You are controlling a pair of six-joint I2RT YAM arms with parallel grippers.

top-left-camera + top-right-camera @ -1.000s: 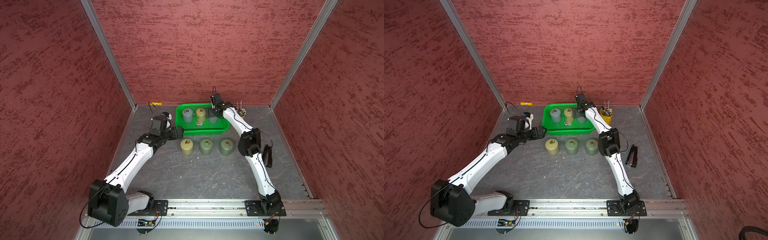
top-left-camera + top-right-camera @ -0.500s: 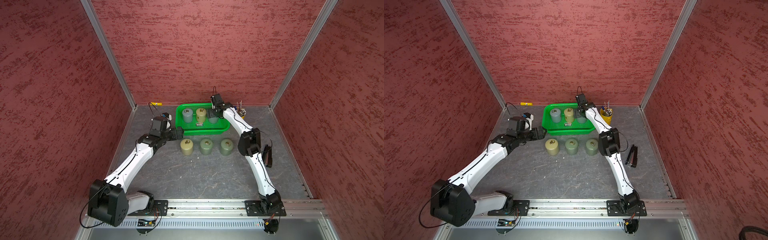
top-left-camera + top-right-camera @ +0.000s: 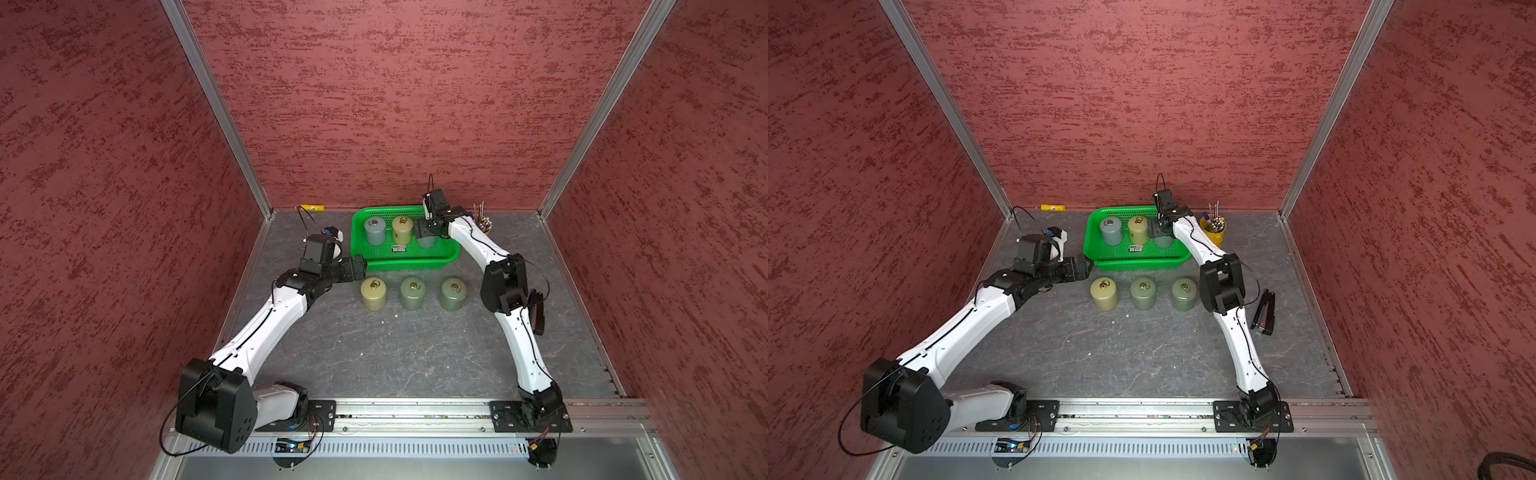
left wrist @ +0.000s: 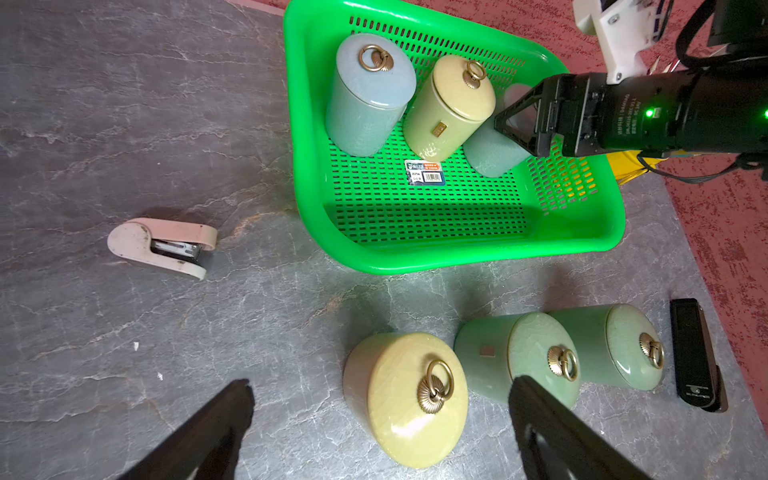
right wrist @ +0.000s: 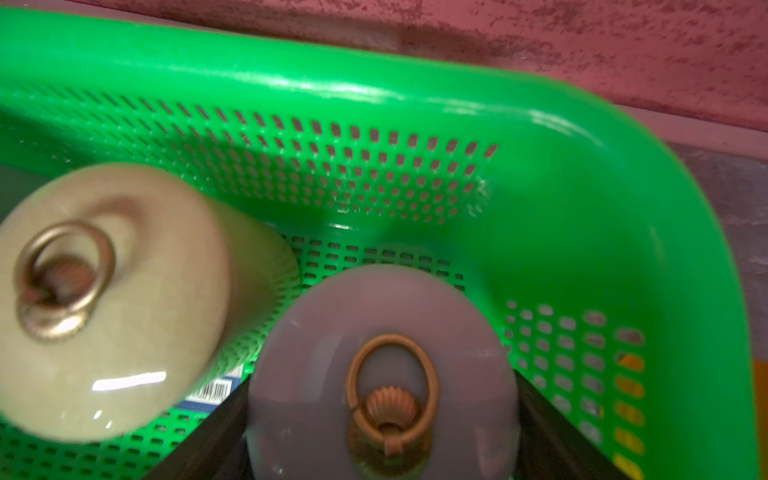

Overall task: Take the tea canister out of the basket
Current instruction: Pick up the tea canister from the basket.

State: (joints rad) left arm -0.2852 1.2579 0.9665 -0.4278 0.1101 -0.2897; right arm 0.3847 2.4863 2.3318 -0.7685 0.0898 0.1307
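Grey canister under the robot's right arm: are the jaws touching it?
Touching. In the right wrist view the right gripper has its jaws flush against both sides of the grey canister, with no gap showing.

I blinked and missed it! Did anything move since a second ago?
Hardly anything. The right gripper sits at the same spot, its jaws now pressed on the grey-blue canister in the basket; earlier pictures are too small to show them closing. The left gripper, open, and the other canisters stayed put.
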